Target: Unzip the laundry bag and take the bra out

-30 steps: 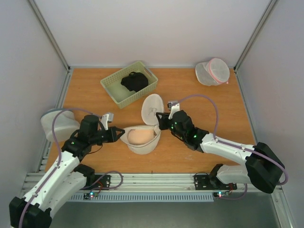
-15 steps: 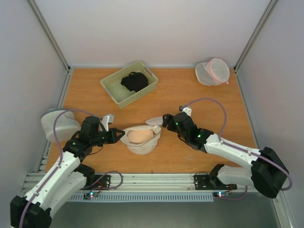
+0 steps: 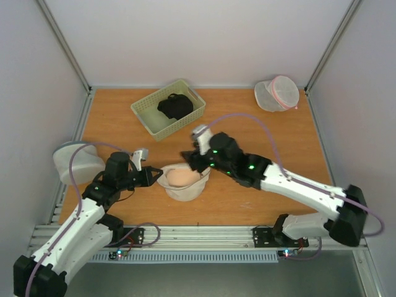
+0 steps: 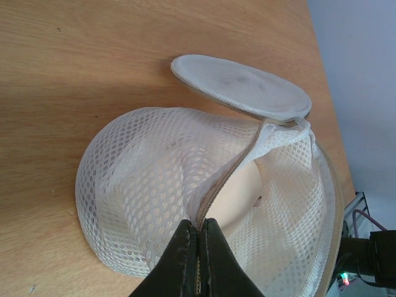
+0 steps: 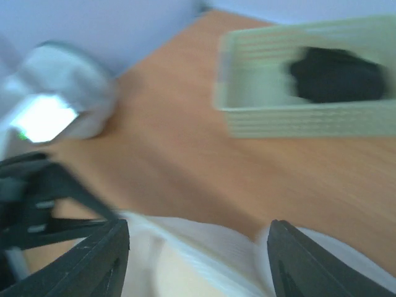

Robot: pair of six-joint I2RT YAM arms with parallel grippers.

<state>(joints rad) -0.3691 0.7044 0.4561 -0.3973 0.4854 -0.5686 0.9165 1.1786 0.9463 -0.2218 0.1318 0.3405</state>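
Note:
The round cream-white mesh laundry bag (image 3: pixel 184 189) lies unzipped at the front centre of the table. The peach bra (image 3: pixel 180 177) shows through its opening. My left gripper (image 3: pixel 153 177) is shut on the bag's zip edge at its left rim; in the left wrist view the gripper (image 4: pixel 198 230) pinches the zip tape beside the bra (image 4: pixel 238 195). The bag's round lid flap (image 4: pixel 241 86) hangs over the far side. My right gripper (image 3: pixel 190 159) is open and empty just above the bag's far rim. The right wrist view is blurred, with the gripper (image 5: pixel 198 263) spread wide over the bag (image 5: pixel 216 250).
A green basket (image 3: pixel 143 110) holding a black garment (image 3: pixel 175 105) stands at the back centre-left. A white mesh bag with a pink zip (image 3: pixel 276 93) sits at the back right. A greyish-white mesh bag (image 3: pixel 75 162) lies at the left edge, behind my left arm.
The lid flap went from standing upright to lying down beyond the bag's far rim. My right gripper swung left over the bag's far rim. The left gripper kept its hold.

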